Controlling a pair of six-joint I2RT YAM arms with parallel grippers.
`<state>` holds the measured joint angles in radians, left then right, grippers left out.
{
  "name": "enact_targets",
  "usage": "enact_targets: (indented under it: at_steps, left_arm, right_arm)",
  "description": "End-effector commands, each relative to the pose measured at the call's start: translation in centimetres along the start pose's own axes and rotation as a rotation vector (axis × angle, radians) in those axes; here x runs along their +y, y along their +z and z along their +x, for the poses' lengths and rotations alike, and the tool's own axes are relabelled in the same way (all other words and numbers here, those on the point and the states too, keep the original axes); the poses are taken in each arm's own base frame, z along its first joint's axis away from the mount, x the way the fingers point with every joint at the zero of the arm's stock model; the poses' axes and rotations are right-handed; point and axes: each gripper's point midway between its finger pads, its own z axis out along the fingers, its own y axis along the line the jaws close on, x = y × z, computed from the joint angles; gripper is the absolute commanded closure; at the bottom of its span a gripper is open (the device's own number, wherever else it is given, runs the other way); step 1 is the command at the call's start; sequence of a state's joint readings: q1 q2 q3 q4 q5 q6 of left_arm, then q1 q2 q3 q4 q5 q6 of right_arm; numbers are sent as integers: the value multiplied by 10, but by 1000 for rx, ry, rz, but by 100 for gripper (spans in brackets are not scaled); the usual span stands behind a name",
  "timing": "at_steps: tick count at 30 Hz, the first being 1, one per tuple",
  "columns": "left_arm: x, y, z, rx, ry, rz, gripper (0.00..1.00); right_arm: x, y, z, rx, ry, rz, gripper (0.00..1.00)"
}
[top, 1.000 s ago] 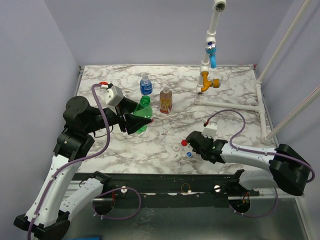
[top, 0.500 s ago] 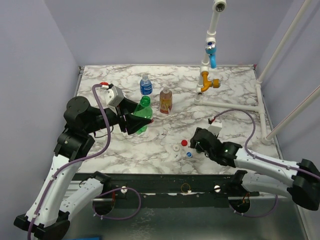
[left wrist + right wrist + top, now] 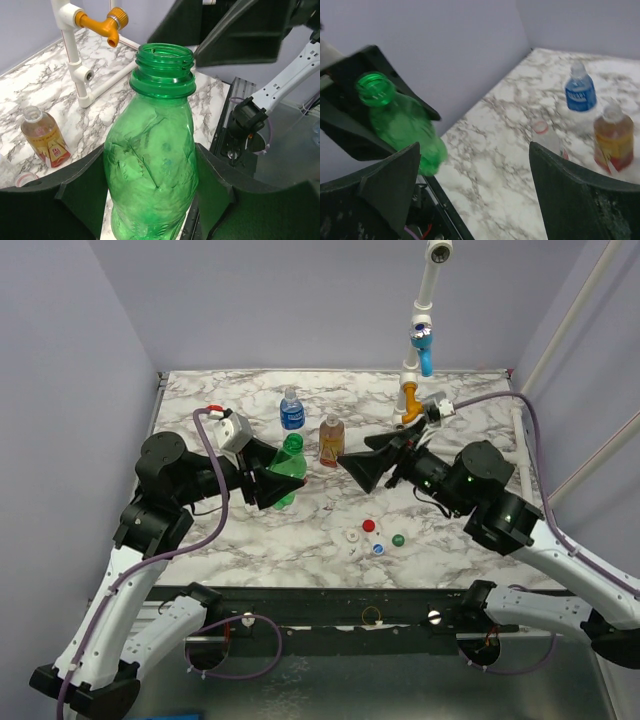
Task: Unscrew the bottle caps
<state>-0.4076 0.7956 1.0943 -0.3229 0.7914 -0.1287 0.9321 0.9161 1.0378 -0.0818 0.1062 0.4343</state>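
My left gripper (image 3: 275, 480) is shut on the green bottle (image 3: 289, 462), which it holds off the table with its mouth bare and no cap (image 3: 165, 57). In the left wrist view the fingers (image 3: 80, 195) press both sides of the green bottle (image 3: 155, 160). The right gripper (image 3: 358, 472) hangs open and empty in the air just right of the bottle. Red (image 3: 368, 525), green (image 3: 398, 539), white (image 3: 352, 537) and bluish-white (image 3: 378, 549) caps lie loose near the table's front. The blue-label bottle (image 3: 291, 410) and amber bottle (image 3: 332, 440) stand behind, uncapped. The right wrist view shows a clear bottle (image 3: 547, 140) with a red neck ring.
A white pipe stand with an orange tap (image 3: 417, 405) and a blue fitting (image 3: 424, 345) rises at the back right. White pipes (image 3: 525, 465) run along the right edge of the marble table (image 3: 240, 540). Purple walls close in the left and back.
The right gripper opened, left the green cap on the table beside the other caps, then rose and swung back-left toward the green bottle. The left arm held still.
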Motion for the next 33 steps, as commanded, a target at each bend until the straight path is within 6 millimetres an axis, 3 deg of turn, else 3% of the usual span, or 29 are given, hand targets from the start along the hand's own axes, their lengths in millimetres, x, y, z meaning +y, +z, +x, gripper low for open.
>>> enact_targets:
  at_steps: [1, 4, 7, 13, 18, 23, 25, 27, 29, 30, 33]
  left_arm:
    - [7, 3, 5, 6, 17, -15, 100]
    - [7, 4, 7, 11, 11, -5, 100]
    - [5, 4, 7, 14, 17, 5, 100]
    - [5, 2, 7, 14, 33, -1, 100]
    - [6, 2, 11, 20, 34, -2, 100]
    - [12, 3, 13, 24, 41, -23, 100]
    - [15, 3, 14, 26, 37, -38, 82]
    - [19, 2, 15, 23, 40, -67, 52]
    - [28, -1, 18, 23, 38, -127, 14]
    - [34, -3, 20, 25, 39, -168, 4]
    - [55, -14, 31, 37, 75, -299, 1]
  right_arm:
    - [64, 20, -36, -57, -111, -295, 7]
    - [85, 38, -51, -87, -115, -378, 5]
    - [101, 52, -52, -84, -103, -455, 5]
    - [107, 71, -39, -38, -76, -490, 12]
    - [111, 75, -23, 16, -59, -528, 34]
    - [106, 80, -9, 58, -51, -519, 66]
    - [100, 83, -4, 71, -55, -490, 80]
    - [88, 88, 2, 79, -70, -428, 91]
    - [67, 94, 9, 83, -110, -330, 96]
    - [53, 98, 14, 89, -134, -268, 99]
    - [7, 102, 29, 111, -173, -99, 100]
